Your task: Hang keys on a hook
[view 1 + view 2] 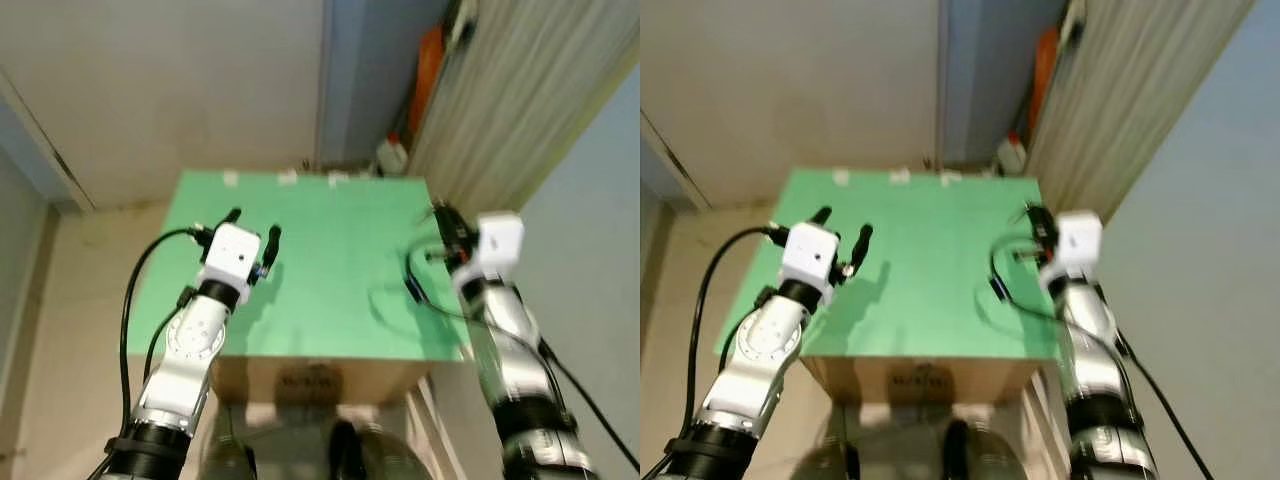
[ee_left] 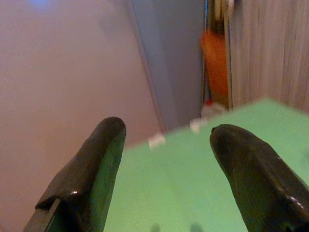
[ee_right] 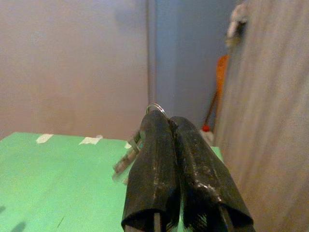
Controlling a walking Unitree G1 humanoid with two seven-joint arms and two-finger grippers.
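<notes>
Right pincer (image 3: 169, 130) fully closed on the keys (image 3: 129, 157), ring poking out past its tips, held above the green table's (image 1: 320, 300) right edge; left pincer (image 2: 166, 145) wide open, empty, over the table's left side.

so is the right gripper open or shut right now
Shut: the right gripper has its two fingers pressed together, pinching the keys, whose ring pokes out above.

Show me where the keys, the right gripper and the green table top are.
keys (image 3: 126, 161): right wrist view, on the metal blades.
right gripper (image 3: 170, 126): right wrist view, between its fingertips.
green table top (image 1: 330, 300): left eye view, on bare surface.
</notes>
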